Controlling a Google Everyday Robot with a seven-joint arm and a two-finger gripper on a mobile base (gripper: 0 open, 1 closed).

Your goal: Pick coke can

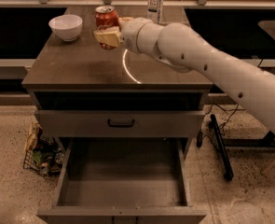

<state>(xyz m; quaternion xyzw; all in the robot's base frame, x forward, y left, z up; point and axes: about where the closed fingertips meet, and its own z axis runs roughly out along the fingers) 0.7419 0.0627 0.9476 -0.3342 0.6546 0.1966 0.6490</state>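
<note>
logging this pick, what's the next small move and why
Probably a short straight lift: the gripper looks shut on the coke can, close to the cabinet top, with the white bowl and the clear bottle nearby, so rising avoids both.

Countertop (81, 66) with bowl (65, 27), bottle (155, 1); end effector (112, 30) above

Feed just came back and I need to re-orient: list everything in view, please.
can: one, red with silver top, near the cabinet top's back edge, held in the tool
bowl: one, white, cabinet top, back left
bottle: one, clear with white label, behind the can, to its right
cabinet: one, dark brown; upper drawer closed, bottom drawer open
basket: one, wire, floor left of cabinet
arm: one, white, reaching in from the right
tool: one, pale, shut on the can
</note>
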